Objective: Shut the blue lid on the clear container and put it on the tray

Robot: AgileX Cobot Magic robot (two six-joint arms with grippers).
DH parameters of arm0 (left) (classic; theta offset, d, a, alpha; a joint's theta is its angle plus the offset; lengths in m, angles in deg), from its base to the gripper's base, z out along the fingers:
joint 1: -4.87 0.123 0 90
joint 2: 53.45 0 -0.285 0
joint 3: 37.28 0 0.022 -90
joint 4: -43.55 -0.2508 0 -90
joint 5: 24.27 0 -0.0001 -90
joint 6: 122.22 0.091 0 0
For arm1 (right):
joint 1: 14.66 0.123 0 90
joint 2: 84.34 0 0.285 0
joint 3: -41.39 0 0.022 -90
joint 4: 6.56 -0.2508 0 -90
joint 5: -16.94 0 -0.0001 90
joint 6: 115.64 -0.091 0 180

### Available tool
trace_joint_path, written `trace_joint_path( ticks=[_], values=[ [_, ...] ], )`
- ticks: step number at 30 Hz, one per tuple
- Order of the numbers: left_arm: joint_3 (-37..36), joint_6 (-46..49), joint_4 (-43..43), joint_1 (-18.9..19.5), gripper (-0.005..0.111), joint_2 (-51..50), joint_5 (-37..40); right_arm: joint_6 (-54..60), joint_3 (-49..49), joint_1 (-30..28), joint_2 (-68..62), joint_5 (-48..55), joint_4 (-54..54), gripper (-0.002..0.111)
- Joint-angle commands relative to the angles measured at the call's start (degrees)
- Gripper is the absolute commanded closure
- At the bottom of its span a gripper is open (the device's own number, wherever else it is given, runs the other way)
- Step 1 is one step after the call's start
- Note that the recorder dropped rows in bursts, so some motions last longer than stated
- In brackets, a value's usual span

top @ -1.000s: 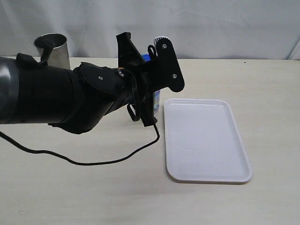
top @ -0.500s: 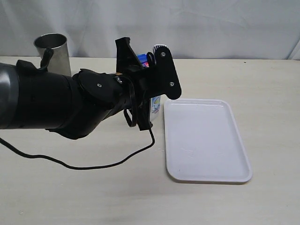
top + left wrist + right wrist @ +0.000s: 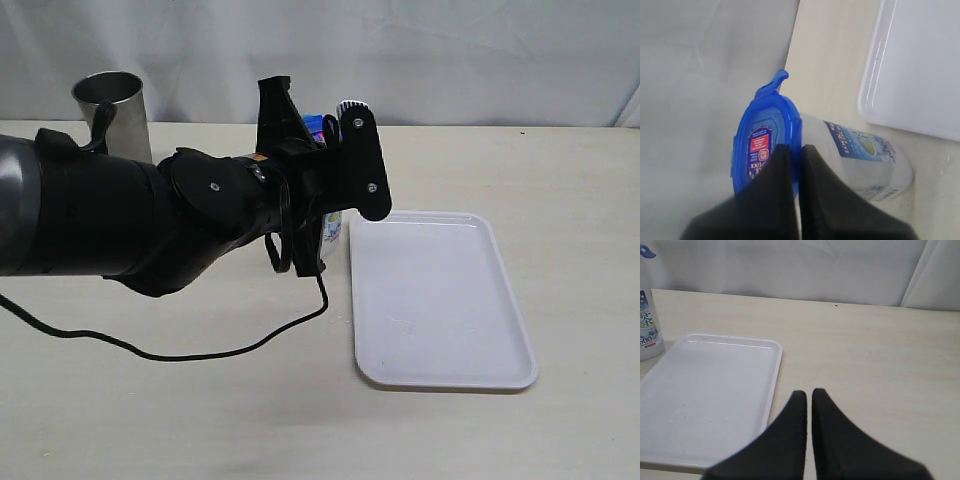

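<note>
**Left arm.** The left arm (image 3: pixel 150 215) reaches in nearly level above the table (image 3: pixel 200 420), and its wrist is turned down at the end. The left gripper (image 3: pixel 796 147) has its jaws drawn almost together. Its fingertips (image 3: pixel 782 155) sit at the rim of the blue lid (image 3: pixel 769 112). One finger lies over the lid's top and the other over the container's wall. Whether the rim is pinched between them cannot be told.

**Right gripper.** The right gripper (image 3: pixel 808 391) is fully closed on nothing and hangs above bare table.

**Container.** The clear container (image 3: pixel 860 155) stands upright directly under the left fingertips. Its long axis is vertical, with the base on the table and the lid seated on top, facing up. One lid flap (image 3: pixel 777 80) sticks outward on the side away from the fingers.

**Tray.** The tray (image 3: pixel 920 65) lies flat just beyond the container's base, on the side away from the left arm, and to the left of the right fingertips. The container is not on it.
</note>
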Motion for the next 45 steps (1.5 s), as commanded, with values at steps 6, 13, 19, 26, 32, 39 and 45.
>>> trace_joint_path(
  ticks=[6,13,19,26,32,39,45],
  values=[
    [0.13,-1.47,-3.91,0.03,0.107,-0.16,-1.10,0.02,-0.07,0.04,0.31,0.04,-0.10,0.104],
    [0.13,-1.88,-4.58,0.03,0.107,-1.15,-4.28,0.02,-0.07,0.04,0.31,0.04,-0.10,0.104],
    [0.13,-2.82,-4.58,0.77,0.107,-1.18,-2.85,0.02,-0.07,0.04,0.31,0.04,-0.10,0.104],
    [0.13,-2.82,-4.53,0.87,0.107,-1.18,0.39,0.02,-0.07,0.04,0.31,0.04,-0.10,0.104],
    [0.13,-2.82,-4.38,0.87,0.107,-1.18,-0.66,0.02,-0.07,0.04,0.31,0.04,-0.10,0.104],
    [0.13,-4.23,-4.53,0.87,0.107,-1.18,-2.82,0.02,-0.07,0.04,0.31,0.04,-0.10,0.104],
    [0.13,-4.23,-4.53,0.87,0.107,-1.18,-0.97,0.02,-0.07,0.04,0.31,0.04,-0.10,0.104]
  ],
)
